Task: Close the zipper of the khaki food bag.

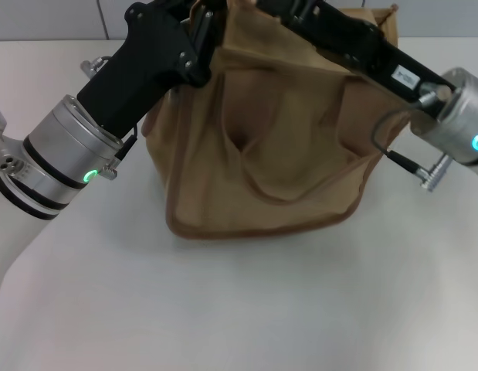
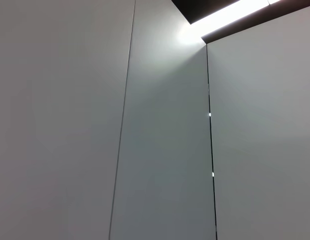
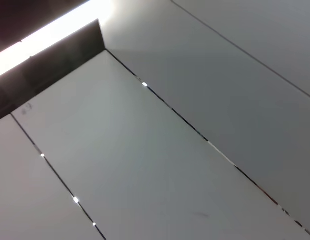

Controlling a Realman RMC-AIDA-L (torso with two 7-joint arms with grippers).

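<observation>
The khaki food bag (image 1: 277,154) stands on the white table (image 1: 223,309) at the back centre, with a wide strap handle (image 1: 250,174) drooping down its front face. Its top panel lies at the upper edge of the head view, under both arms, so the zipper and its pull do not show. My left gripper (image 1: 198,23) reaches in from the left to the bag's top left corner. My right gripper (image 1: 289,11) reaches in from the right across the bag's top. Both wrist views point away from the bag and show neither it nor a gripper.
A small metal piece sticks out from my left arm. The left wrist view shows only grey wall panels (image 2: 160,150) and a light strip (image 2: 220,17). The right wrist view shows the same kind of panels (image 3: 160,150).
</observation>
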